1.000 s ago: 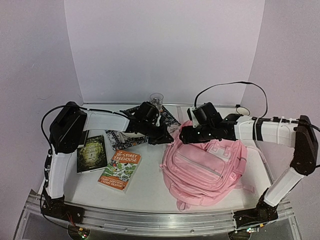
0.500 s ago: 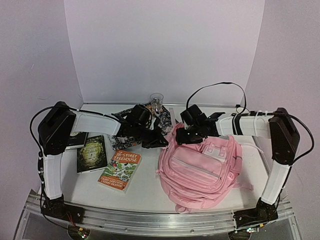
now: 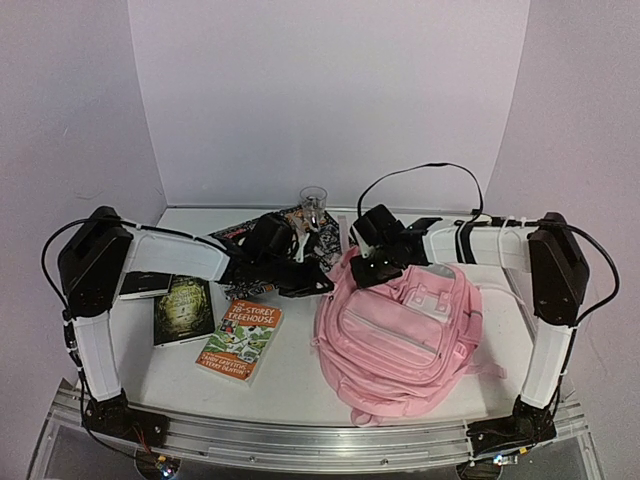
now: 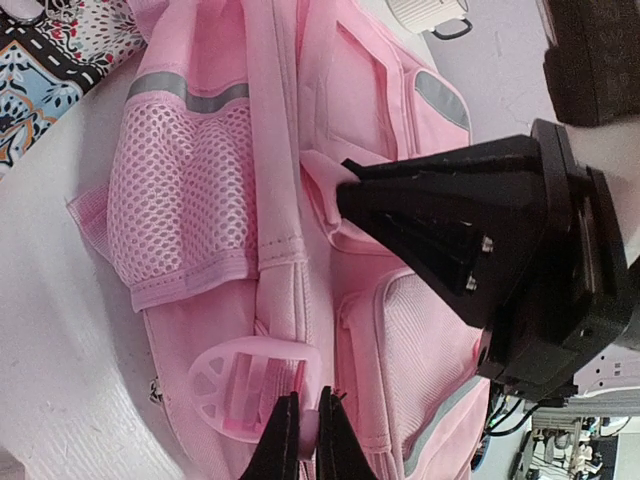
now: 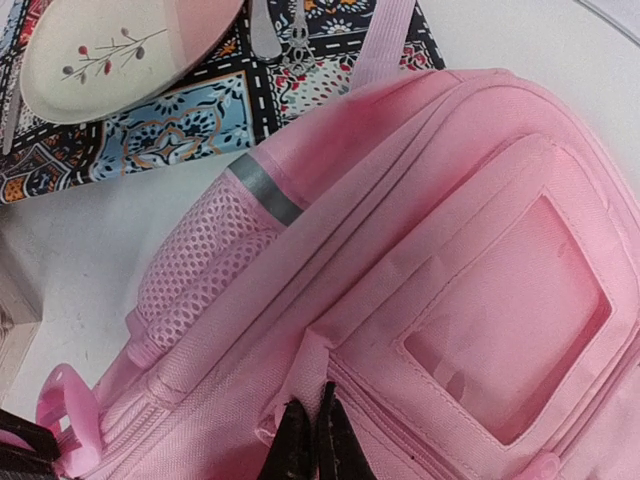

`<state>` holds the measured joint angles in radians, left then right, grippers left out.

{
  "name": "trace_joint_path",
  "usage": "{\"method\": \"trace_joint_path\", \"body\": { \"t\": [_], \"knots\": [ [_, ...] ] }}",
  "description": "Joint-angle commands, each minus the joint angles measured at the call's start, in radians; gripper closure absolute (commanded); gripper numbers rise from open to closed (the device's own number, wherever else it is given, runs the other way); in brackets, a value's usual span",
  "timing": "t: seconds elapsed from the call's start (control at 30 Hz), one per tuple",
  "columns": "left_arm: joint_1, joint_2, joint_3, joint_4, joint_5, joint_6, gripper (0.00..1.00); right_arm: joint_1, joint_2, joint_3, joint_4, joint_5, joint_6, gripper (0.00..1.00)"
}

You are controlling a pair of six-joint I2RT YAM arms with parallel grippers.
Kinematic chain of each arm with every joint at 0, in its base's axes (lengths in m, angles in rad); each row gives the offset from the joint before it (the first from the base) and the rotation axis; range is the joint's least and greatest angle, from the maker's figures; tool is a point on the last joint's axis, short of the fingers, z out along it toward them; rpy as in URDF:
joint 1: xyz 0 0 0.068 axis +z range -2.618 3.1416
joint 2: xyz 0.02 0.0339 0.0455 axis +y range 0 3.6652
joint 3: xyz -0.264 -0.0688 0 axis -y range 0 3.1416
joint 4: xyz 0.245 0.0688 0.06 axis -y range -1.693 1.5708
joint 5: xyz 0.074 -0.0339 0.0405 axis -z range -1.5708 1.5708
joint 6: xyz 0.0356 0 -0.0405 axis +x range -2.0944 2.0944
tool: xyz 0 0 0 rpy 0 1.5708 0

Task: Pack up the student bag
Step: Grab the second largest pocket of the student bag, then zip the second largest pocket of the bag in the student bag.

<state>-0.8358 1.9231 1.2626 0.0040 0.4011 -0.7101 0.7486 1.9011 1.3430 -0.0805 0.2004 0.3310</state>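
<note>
With the student bag (image 3: 400, 335) lying at 3 o'clock on the table (image 3: 300, 378), left gripper (image 4: 305, 440) clenched on its pink plastic ring (image 4: 240, 385), right gripper (image 5: 310, 440) pinching a fabric tab (image 4: 322, 182), draw them apart slowly along the seam.
</note>
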Motion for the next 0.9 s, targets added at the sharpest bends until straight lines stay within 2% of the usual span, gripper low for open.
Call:
{"method": "trace_joint_path", "body": {
  "t": [0.0,0.47,0.67,0.87],
  "knots": [
    [-0.033,-0.148,-0.111,-0.061,-0.013,0.073,0.99,-0.098,0.015,0.049,-0.071,0.137,-0.051,1.0],
    [-0.149,-0.378,-0.374,-0.02,-0.155,0.083,0.98,-0.193,0.014,0.089,-0.071,0.072,-0.056,1.0],
    [-0.249,-0.351,-0.39,-0.008,-0.176,0.092,0.98,-0.195,0.041,0.156,-0.07,0.03,-0.028,1.0],
    [-0.353,-0.285,-0.331,-0.009,-0.285,0.133,0.95,-0.194,0.075,0.203,-0.067,0.005,0.057,1.0]
  ]
}}
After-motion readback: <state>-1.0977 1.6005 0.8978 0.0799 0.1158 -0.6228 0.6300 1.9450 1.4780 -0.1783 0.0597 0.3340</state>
